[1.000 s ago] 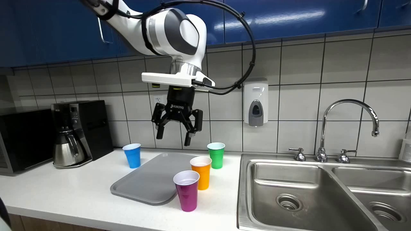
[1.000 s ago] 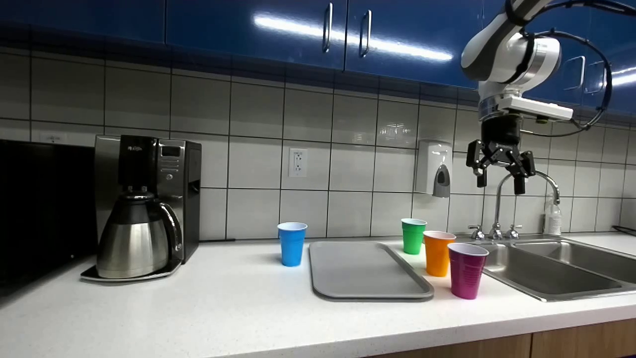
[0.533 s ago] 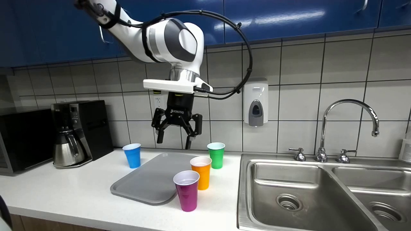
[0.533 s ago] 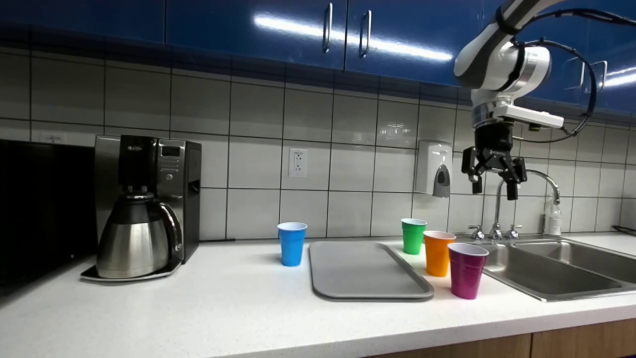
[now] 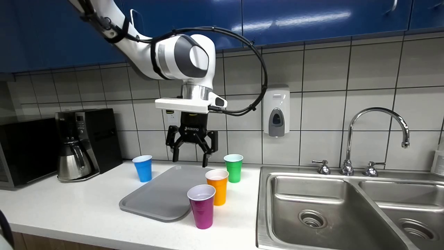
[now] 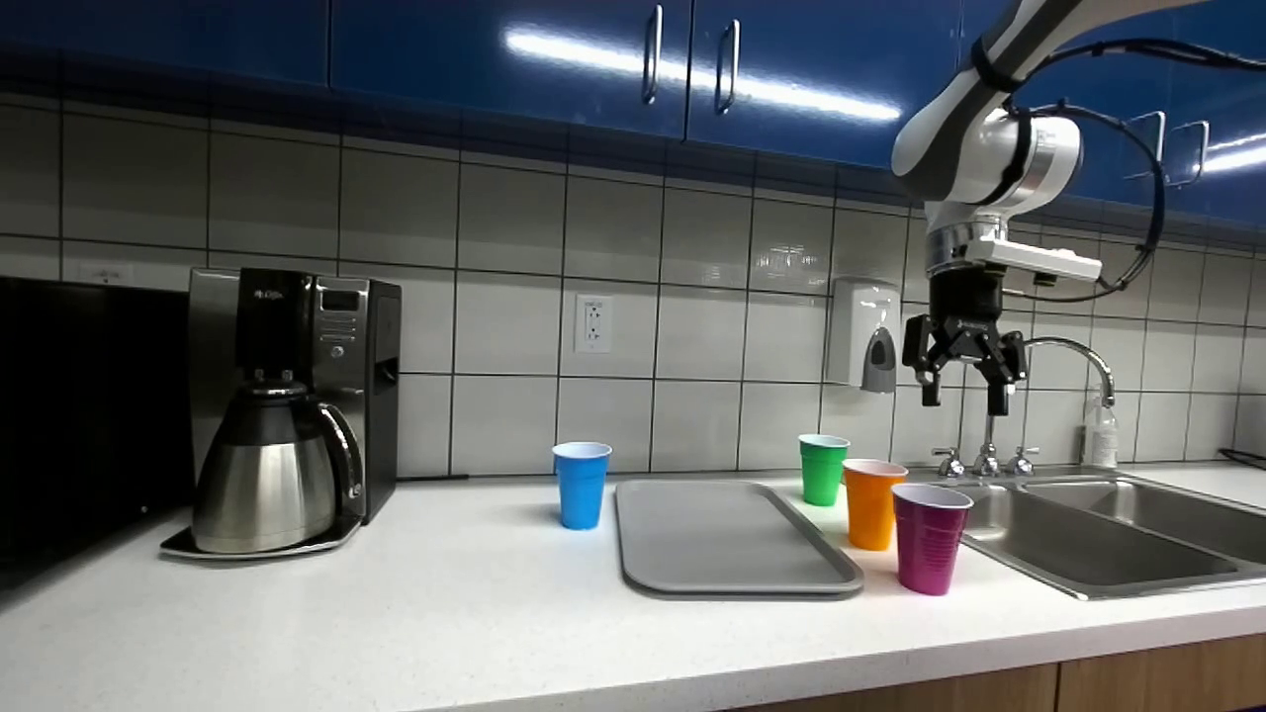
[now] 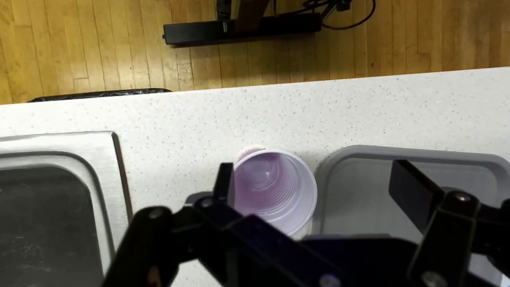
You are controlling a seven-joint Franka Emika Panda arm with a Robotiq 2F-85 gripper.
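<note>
My gripper hangs in the air, pointing down, with its fingers spread and nothing held. Below it in the wrist view is the purple cup, upright and seen into from above; it lies toward the left finger, with a clear gap in the picture to the right one. An orange cup and a green cup stand behind the purple one. On the far side of the grey tray is a blue cup. All these cups stand upright on the white counter, beside the tray.
A steel double sink with a curved faucet adjoins the cups' side. A coffee maker with its carafe stands at the opposite end. A soap dispenser is on the tiled wall, under blue cabinets.
My arm has come down in both exterior views, and the gripper has shifted a little toward the tray side in one of them. The fingers stayed spread; cups and tray have not moved.
</note>
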